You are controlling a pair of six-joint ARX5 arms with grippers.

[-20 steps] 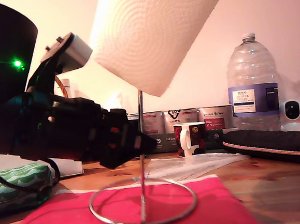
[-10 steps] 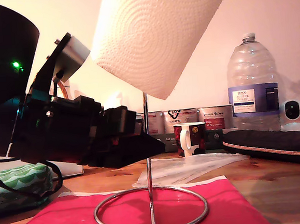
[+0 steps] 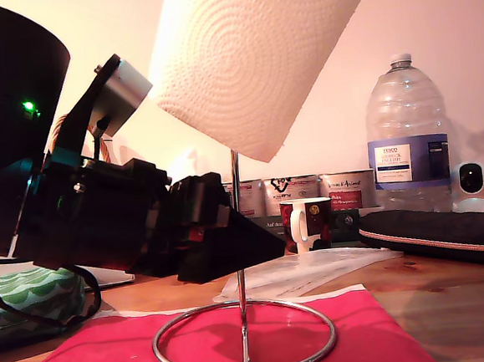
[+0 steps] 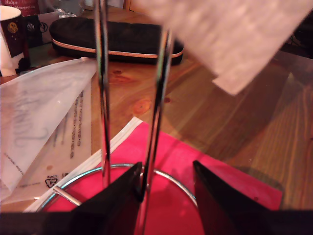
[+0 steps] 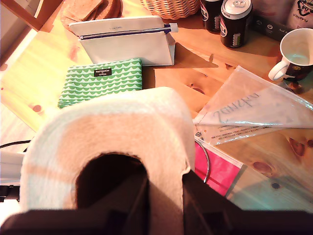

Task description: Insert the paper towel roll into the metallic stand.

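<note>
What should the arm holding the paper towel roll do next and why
Probably tip the paper towel roll upright over the metallic stand. My second claw holds it tilted above the loop's top, while my first claw straddles a wire of the stand.

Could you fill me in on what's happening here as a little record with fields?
Roll: paper towel roll, tilted in the air above the stand, not yet on it
Roll held by: my second tool, one finger inside its core
Stand: metallic stand, upright on a red mat
Stand held by: my first tool, around one upright rod
Behind: mug, water bottle
</note>
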